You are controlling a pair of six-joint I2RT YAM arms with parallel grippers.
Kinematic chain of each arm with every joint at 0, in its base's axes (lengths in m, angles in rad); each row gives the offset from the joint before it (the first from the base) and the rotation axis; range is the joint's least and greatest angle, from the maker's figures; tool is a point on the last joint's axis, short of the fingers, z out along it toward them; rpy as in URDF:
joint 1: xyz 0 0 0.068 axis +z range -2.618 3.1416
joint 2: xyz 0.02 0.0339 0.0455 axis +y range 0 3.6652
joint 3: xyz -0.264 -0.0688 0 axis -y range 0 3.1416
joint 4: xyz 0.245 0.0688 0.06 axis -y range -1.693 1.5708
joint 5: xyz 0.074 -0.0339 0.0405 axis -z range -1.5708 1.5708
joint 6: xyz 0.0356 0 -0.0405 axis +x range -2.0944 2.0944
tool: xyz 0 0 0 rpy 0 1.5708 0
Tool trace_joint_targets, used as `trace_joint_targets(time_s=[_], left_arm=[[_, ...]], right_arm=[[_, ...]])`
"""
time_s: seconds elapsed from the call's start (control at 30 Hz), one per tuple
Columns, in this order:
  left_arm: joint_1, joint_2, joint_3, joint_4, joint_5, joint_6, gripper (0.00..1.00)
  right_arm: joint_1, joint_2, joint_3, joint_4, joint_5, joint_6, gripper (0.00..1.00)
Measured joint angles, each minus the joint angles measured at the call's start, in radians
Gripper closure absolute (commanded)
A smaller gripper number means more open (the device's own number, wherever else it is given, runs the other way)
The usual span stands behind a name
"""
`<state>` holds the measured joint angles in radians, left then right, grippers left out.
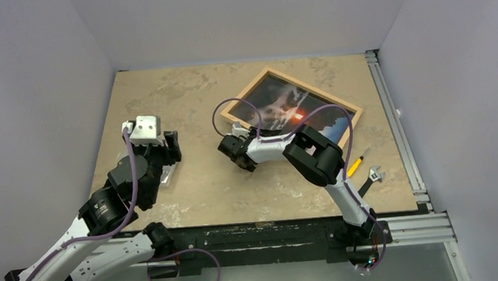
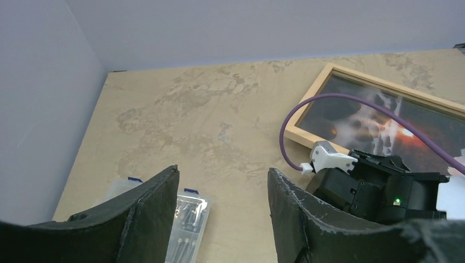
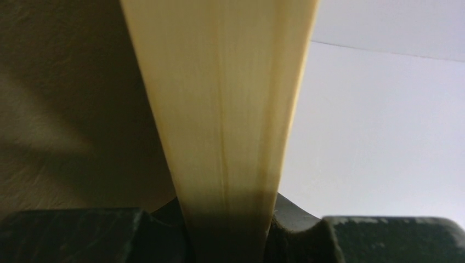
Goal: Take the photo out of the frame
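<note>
One frame (image 1: 358, 110) lies on the table (image 1: 182, 95), in the upper right of the overhead view, set at an angle. One photo (image 1: 282, 104) sits inside it: dark clouds with an orange-red glow near the middle. The right arm and its purple cable cross the frame's near-left side and hide that part.

There are two arms. The right gripper (image 3: 227, 222) has its jaws set narrow on either side of a pale wood strip of the frame. That view is so close that only blurred wood, a patch of table and the wall show, and no photo. The left gripper (image 2: 222, 186) hangs at the left of the table, well apart from the frame, its jaws wide and holding nothing.

One clear plastic packet (image 2: 186, 219) of small metal parts lies below the left jaws, partly cut off. Two tools lie at the table's right near edge: a yellow-handled tool (image 1: 354, 166) and a wrench (image 1: 373, 178).
</note>
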<state>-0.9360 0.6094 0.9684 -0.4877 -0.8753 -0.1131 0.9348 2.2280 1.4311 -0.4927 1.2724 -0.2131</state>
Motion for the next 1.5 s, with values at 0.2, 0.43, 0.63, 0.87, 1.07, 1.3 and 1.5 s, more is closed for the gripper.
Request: trace_joint_targets(time_s=[0.2, 0.43, 0.63, 0.87, 1.07, 1.3, 1.5], left_arm=[[0.017, 0.023, 0.000, -0.004, 0.024, -0.008, 0.42], [0.052, 0.043, 0.000, -0.008, 0.064, -0.027, 0.42], [0.079, 0.058, 0.000, -0.014, 0.097, -0.045, 0.42], [0.098, 0.066, 0.000, -0.016, 0.124, -0.060, 0.42], [0.105, 0.069, 0.000, -0.016, 0.135, -0.063, 0.42], [0.105, 0.074, 0.000, -0.017, 0.140, -0.069, 0.42], [0.108, 0.075, 0.000, -0.018, 0.153, -0.071, 0.42]], right_arm=[[-0.002, -0.013, -0.015, -0.007, -0.154, 0.023, 0.41], [-0.017, -0.161, -0.062, -0.024, -0.372, 0.051, 0.34], [-0.074, -0.233, -0.100, -0.010, -0.541, 0.079, 0.37], [-0.166, -0.234, -0.112, 0.031, -0.578, 0.070, 0.40], [-0.190, -0.179, -0.045, 0.036, -0.563, 0.040, 0.42], [-0.204, -0.112, 0.055, 0.037, -0.567, 0.010, 0.41], [-0.242, -0.136, 0.064, 0.002, -0.738, -0.004, 0.38]])
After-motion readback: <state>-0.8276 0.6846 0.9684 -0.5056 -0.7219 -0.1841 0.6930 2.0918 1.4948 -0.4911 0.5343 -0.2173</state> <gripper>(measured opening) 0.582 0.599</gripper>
